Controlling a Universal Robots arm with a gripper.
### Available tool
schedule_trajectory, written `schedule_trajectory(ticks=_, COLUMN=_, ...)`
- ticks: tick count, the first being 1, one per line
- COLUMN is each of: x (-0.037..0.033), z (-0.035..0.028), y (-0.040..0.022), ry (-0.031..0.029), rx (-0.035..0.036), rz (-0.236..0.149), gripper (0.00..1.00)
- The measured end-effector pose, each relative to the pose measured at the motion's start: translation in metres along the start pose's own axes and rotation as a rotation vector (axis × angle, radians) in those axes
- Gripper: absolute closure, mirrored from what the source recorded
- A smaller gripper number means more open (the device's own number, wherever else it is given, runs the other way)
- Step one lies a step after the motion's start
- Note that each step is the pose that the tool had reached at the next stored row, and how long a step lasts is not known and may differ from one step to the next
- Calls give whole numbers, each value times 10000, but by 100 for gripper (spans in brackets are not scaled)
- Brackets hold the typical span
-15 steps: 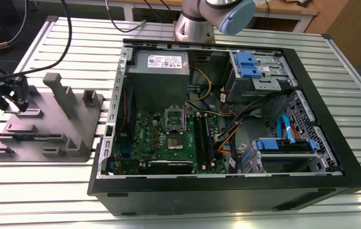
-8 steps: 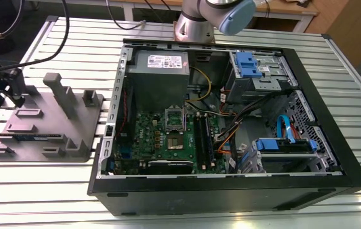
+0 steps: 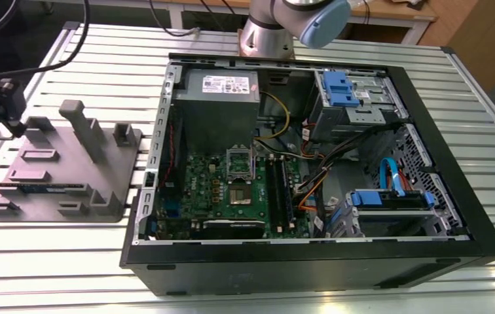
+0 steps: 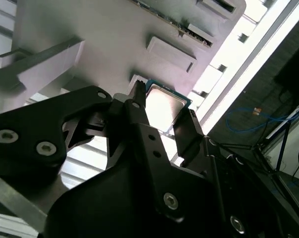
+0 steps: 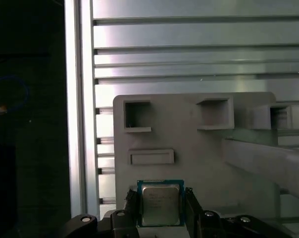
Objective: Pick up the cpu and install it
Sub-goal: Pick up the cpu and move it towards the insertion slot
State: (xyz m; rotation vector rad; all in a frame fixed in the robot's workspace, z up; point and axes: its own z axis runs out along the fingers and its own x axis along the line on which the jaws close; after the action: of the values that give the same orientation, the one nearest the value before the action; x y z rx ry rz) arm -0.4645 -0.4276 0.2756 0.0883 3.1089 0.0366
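First wrist view: the gripper (image 5: pixel 161 195) is clenched on the cpu (image 5: pixel 162 206) over the grey fixture (image 5: pixel 189 148). With such thin edges held, the chip could tilt or slip free.

Silvery cpu (image 5: pixel 160 202) at the tool (image 5: pixel 161 207), against grey pocketed holder (image 5: pixel 199 158)

Slatted metal table (image 3: pixel 55 261), wooden furniture (image 3: pixel 475 39) behind, bright light
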Motion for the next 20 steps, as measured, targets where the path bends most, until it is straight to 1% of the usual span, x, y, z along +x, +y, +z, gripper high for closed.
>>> schedule_trajectory(ticks=6, x=-5, z=-179, y=4, ry=1, rx=-1, rz=0, gripper=53)
schedule_trajectory(ticks=7, x=-6, z=-196, y=5, ry=2, rx=-1, rz=0, gripper=53)
schedule_trajectory(ticks=15, x=-6, z=-202, y=5, ry=2, rx=0, rz=0, gripper=53)
schedule_trajectory(ticks=18, x=-7, z=-239, y=6, ry=0, rx=-1, rz=0, gripper=53)
schedule_trajectory(ticks=20, x=-9, z=-279, y=7, ry=0, rx=-1, rz=0, gripper=53)
